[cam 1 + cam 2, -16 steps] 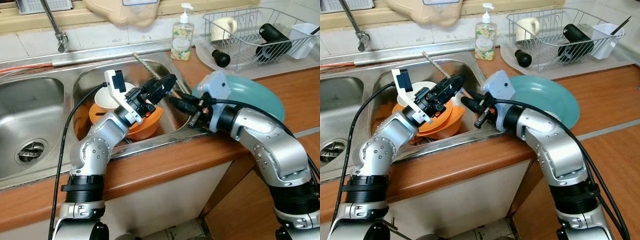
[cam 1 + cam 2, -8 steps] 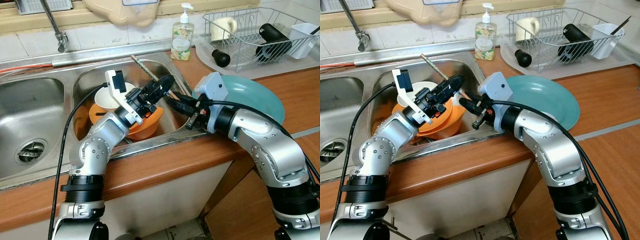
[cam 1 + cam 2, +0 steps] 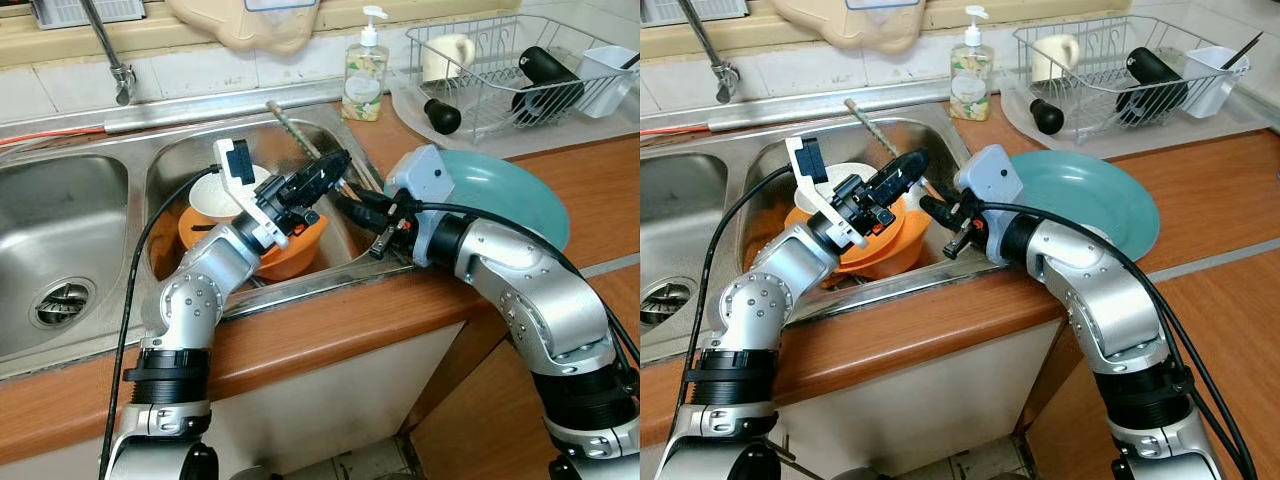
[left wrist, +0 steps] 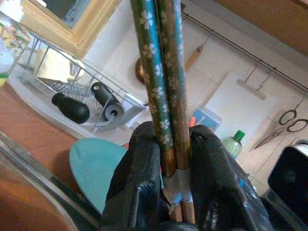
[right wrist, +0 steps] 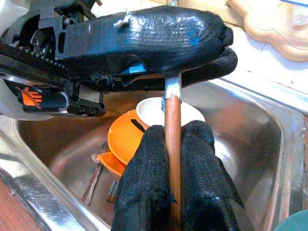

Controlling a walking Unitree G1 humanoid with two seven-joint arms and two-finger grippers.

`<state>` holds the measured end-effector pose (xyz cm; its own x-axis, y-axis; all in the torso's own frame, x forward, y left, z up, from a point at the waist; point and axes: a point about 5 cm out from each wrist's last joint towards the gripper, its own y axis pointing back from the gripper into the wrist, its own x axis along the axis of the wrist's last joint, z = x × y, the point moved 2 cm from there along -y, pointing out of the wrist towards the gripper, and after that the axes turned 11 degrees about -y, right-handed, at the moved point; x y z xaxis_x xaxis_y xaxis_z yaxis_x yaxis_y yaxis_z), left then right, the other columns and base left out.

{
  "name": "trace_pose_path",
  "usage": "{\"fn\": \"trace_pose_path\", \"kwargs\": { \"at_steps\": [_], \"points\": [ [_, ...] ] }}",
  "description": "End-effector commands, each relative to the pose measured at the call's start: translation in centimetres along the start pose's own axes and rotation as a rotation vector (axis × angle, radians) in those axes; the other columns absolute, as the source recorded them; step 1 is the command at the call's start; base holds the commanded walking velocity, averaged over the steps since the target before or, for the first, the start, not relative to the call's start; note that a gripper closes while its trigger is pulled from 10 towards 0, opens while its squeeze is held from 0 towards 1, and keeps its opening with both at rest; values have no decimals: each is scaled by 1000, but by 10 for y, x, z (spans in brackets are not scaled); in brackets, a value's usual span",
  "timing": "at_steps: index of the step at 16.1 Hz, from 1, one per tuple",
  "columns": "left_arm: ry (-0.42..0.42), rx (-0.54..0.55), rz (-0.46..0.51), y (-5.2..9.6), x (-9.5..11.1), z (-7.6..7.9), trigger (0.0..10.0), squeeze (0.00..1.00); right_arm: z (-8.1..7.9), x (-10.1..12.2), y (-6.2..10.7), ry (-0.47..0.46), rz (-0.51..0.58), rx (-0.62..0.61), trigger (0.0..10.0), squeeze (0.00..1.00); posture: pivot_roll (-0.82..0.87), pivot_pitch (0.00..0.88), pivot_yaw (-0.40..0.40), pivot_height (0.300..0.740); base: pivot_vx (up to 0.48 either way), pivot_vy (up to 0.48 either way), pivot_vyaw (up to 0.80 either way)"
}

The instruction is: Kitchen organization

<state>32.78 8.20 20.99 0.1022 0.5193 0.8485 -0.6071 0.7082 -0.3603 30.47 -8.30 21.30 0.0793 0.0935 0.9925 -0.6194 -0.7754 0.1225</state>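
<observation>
A pair of dark green chopsticks with white flowers [image 3: 295, 132] [image 4: 163, 72] slants up over the right sink basin [image 3: 190, 145]. My left gripper [image 3: 325, 172] is shut on them near their lower part, and its black fingers [image 4: 139, 183] press on both sides. My right gripper [image 3: 350, 205] comes in from the counter side and is shut on the brown bottom end [image 5: 172, 125], just below the left one. Stacked in the basin under both grippers are orange bowls [image 3: 290, 255] and a white bowl [image 3: 215, 195].
A teal plate [image 3: 510, 190] lies on the wooden counter behind my right arm. At the back right, a wire dish rack [image 3: 500, 70] holds a mug and black items. A soap bottle [image 3: 365, 75] stands by the sink rim, with the faucet [image 3: 110, 55] at the back left.
My right gripper has hardly moved. The top end of the chopsticks has swung slightly. Both grippers stay over the basin.
</observation>
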Motion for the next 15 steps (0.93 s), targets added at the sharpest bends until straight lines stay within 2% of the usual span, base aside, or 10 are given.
{"fn": "trace_pose_path", "kwargs": {
  "at_steps": [1,3,4,5,6,7,8,12,13,15],
  "points": [
    [-23,39,-14,2,3,-6,0,0,-2,5,-2,31,3,8,10000,0,-179,0,77,740,0,0,0],
    [-24,44,-14,2,3,-7,0,0,0,5,-2,31,4,-1,10000,0,-178,0,75,740,0,0,0],
    [-24,47,-12,2,3,-7,0,0,0,6,-2,28,6,-4,10000,596,-179,0,76,740,0,0,0],
    [-29,63,-7,2,5,-10,0,0,1,7,-2,24,9,-8,10000,1000,-179,0,77,740,0,0,0],
    [-44,118,3,3,8,-17,0,0,2,7,-1,31,8,-20,10000,976,-181,0,78,740,0,0,0],
    [-50,155,9,4,9,-23,0,0,3,7,-1,35,7,-26,10000,282,-181,0,78,740,0,0,0],
    [-48,273,18,7,13,-40,0,0,6,7,2,39,4,-44,10000,0,-180,0,76,740,0,0,0],
    [-61,592,-17,19,15,-85,0,0,11,6,14,43,-7,-86,10000,0,-182,0,72,740,0,0,0],
    [-55,682,-69,23,10,-97,0,0,11,5,16,47,-14,-92,10000,0,-186,0,71,740,0,0,0],
    [-47,743,-122,24,3,-106,196,0,11,4,18,49,-18,-95,10000,0,-187,0,70,740,0,0,0]
  ]
}}
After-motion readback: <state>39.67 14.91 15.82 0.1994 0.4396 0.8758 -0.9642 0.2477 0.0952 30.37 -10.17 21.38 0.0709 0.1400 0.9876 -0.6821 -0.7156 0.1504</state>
